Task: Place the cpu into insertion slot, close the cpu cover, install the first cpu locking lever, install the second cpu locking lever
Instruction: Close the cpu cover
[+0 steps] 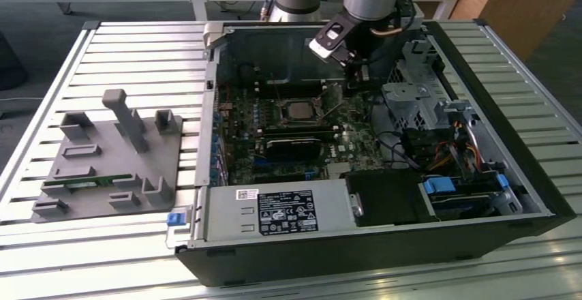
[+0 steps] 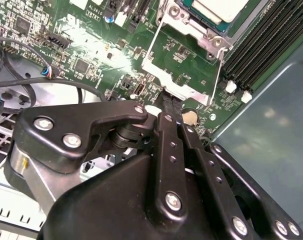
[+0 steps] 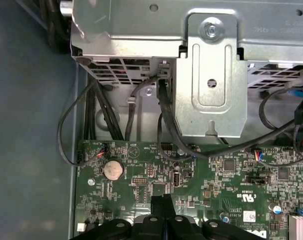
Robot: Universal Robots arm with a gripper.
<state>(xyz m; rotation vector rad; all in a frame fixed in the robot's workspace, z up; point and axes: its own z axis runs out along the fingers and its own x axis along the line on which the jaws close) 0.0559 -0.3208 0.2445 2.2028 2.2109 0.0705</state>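
The desk (image 1: 136, 48) is a bed of pale metal slats running across the exterior view, with dark grooves between them. 2 things lie directly on it. Toward the exterior view's left a grey fixture plate (image 1: 95, 167) sits flat on the slats, with several upright posts and low holders rising from it. A narrow green board (image 1: 88, 183) lies in 1 of the holders near its front edge. Just beside the plate, toward the exterior view's right, a black computer case (image 1: 364, 262) lies on its side with its open face up, covering most of that half of the desk.
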